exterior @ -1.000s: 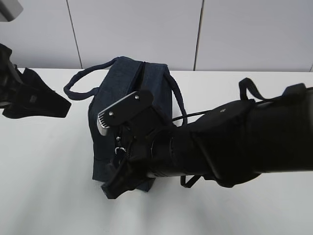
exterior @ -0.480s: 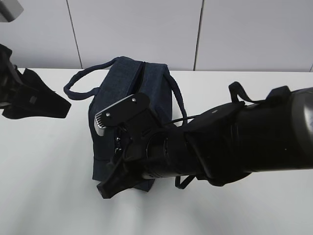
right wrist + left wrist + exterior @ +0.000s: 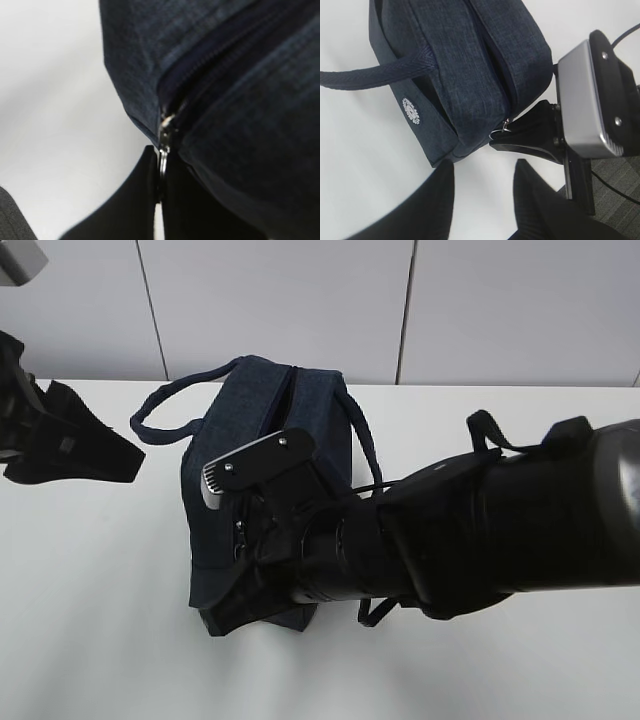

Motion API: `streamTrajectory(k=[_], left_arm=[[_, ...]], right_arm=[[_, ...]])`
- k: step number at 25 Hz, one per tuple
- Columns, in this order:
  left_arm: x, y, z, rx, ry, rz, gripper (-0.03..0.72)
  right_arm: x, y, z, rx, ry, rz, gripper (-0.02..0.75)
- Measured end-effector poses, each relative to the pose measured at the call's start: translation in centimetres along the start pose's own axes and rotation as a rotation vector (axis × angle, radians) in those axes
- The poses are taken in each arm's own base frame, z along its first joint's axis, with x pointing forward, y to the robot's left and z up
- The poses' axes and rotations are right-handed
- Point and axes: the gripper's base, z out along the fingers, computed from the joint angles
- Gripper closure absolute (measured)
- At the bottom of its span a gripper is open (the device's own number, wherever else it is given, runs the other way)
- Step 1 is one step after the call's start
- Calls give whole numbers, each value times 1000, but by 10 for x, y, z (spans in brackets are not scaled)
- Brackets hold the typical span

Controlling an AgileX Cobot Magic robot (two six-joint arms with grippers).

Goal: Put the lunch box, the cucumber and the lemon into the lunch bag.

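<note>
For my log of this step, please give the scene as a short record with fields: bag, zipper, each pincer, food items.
bag: navy lunch bag upright on white table
zipper: open, ring pull at the near end
right pincer: shut on ring pull
left pincer: open, holding nothing, apart from bag
handles: one loop hangs over the logo side
lunch box, cucumber, lemon: not in view

Bright, even overhead light; white table (image 3: 100, 570) near blown out, soft faint shadows under the lunch bag (image 3: 300, 420); black arm reads as a featureless silhouette; exterior view slightly soft; left wrist view sharp on fabric weave, foreground fingers (image 3: 435, 200) blurred; right wrist view close-up, heavily out of focus, ring pull (image 3: 162, 165) smeared.
</note>
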Motion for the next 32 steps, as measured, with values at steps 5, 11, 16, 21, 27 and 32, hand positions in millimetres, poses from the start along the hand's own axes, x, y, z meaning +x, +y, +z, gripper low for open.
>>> streamTrajectory(k=[5, 11, 16, 21, 27, 32], left_arm=[[0, 0, 0, 1, 1, 0, 421], [0, 0, 0, 1, 1, 11, 421], [0, 0, 0, 0, 2, 12, 421], [0, 0, 0, 0, 2, 12, 421], [0, 0, 0, 0, 2, 12, 421], [0, 0, 0, 1, 1, 11, 421]], right_arm=[[-11, 2, -14, -4, -48, 22, 738], [-24, 5, -32, -15, -108, 55, 738], [-30, 5, -41, -9, -136, 63, 738], [-40, 1, -60, 48, -189, 64, 738], [-44, -2, -69, 93, -211, 46, 738], [-50, -6, -72, 148, -224, 27, 738]])
